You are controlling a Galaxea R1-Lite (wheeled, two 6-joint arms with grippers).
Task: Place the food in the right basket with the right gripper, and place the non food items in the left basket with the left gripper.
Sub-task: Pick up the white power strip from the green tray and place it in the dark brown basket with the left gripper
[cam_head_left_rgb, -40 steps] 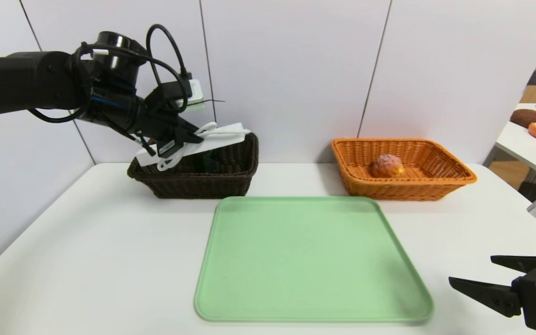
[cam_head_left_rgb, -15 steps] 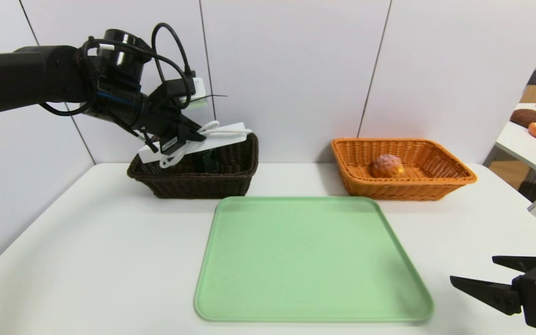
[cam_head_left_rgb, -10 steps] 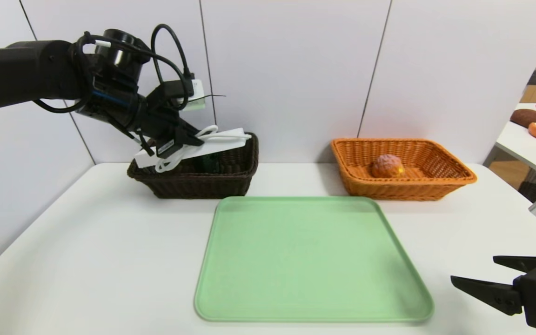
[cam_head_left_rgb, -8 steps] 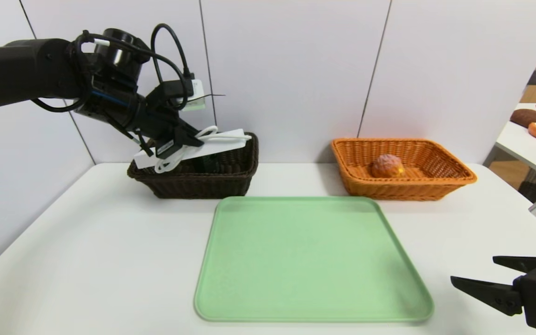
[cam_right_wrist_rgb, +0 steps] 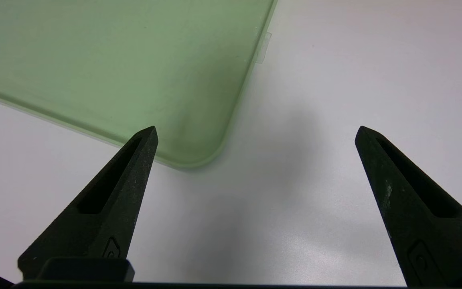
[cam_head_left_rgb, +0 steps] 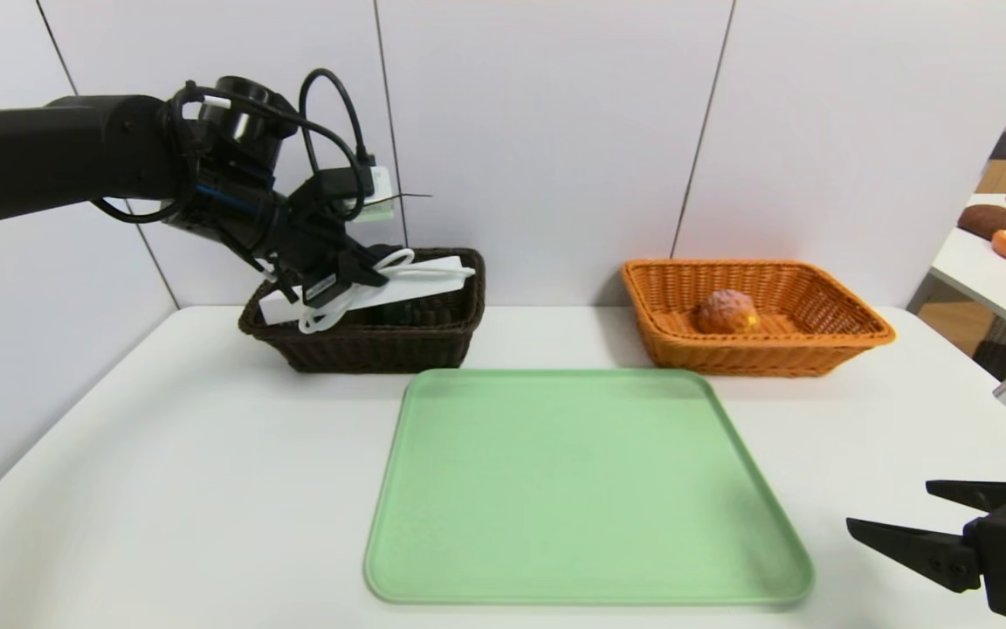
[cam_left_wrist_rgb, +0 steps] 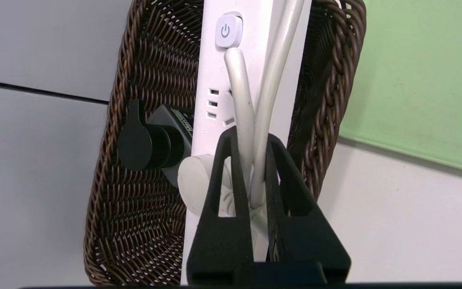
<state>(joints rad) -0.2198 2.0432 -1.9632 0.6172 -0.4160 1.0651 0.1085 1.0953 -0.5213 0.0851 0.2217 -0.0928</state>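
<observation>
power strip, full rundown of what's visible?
The long white plastic power strip has a grey power button at one end, socket slots, and its white cord bundled along it. It lies tilted across the dark brown wicker basket, over a black pump bottle. The left gripper has its jaws shut on the cord.

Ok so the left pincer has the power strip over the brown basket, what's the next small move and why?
Probably lower a little more, then open. The left pincer is shut on the power strip's cord, and the power strip lies tilted across the dark brown basket, above the black pump bottle inside it.
</observation>
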